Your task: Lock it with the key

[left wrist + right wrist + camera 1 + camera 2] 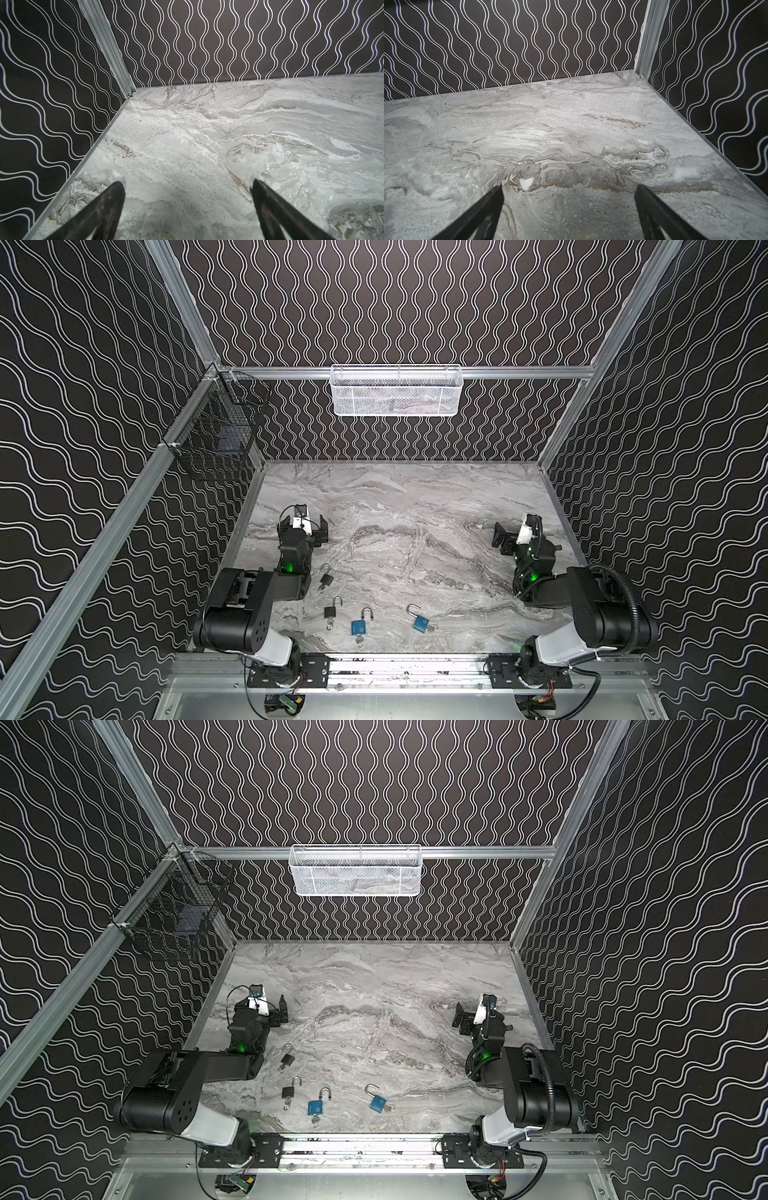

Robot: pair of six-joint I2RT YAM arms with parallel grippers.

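My left claw (187, 182) and right claw (568, 186) gaped wide and empty above the grey marbled tabletop (207, 135), while two black metal padlocks (331, 611) and two blue padlocks (358, 627), seemingly unlatched, small silver keys (359, 641) inserted, lay untouched at lower centre of both top views, so, I judged, no locking was done yet.

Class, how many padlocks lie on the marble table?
4: far black padlock by the left arm, near black padlock toward the front, left blue padlock beside it, right blue padlock farthest right.

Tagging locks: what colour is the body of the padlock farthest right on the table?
Blue. The padlock shows best in a top view.
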